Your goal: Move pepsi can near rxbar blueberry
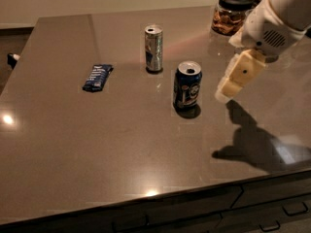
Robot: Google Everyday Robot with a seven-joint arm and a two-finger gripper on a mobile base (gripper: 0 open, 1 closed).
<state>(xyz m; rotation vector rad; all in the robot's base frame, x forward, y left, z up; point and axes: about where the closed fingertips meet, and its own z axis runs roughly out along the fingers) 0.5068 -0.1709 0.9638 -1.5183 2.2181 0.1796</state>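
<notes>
The pepsi can (187, 86), short and dark blue with a silver top, stands upright near the middle of the brown table (121, 149). The rxbar blueberry (97, 77), a flat dark blue bar with white lettering, lies to the can's left, well apart from it. My gripper (224, 92) hangs from the white arm at the right. It is above the table just right of the pepsi can, and holds nothing that I can see.
A taller slim silver-and-blue can (154, 48) stands behind the pepsi can. A glass jar with a black lid (232, 12) stands at the back right. The table's front edge runs along the bottom, with drawers (272, 208) below it.
</notes>
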